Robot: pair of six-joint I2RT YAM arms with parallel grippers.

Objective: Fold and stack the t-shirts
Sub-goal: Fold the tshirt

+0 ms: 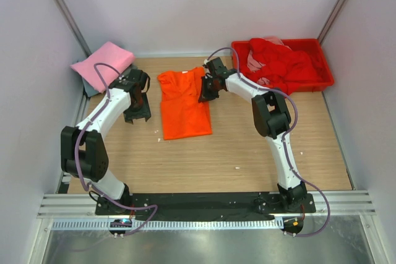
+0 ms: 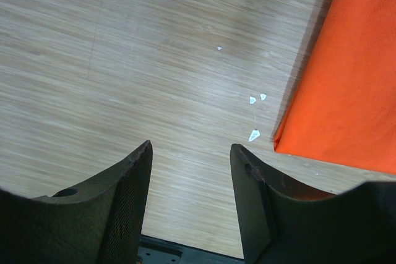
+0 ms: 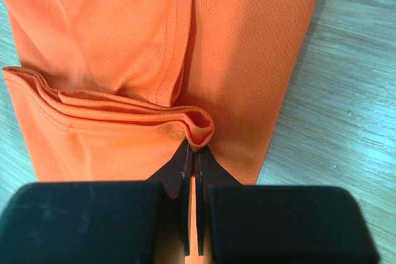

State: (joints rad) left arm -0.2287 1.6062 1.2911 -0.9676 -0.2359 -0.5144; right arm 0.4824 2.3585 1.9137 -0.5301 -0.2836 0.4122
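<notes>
The orange t-shirt lies partly folded lengthwise on the wooden table. My right gripper is at its upper right edge, shut on a bunched fold of the orange t-shirt. My left gripper hangs open and empty over bare wood just left of the shirt; the shirt's edge shows at the right of the left wrist view. A folded pink t-shirt lies at the back left on a grey one. Red t-shirts are heaped in the red tray.
White walls close in the table on three sides. Small white specks lie on the wood near the shirt's edge. The black base rail runs along the near edge.
</notes>
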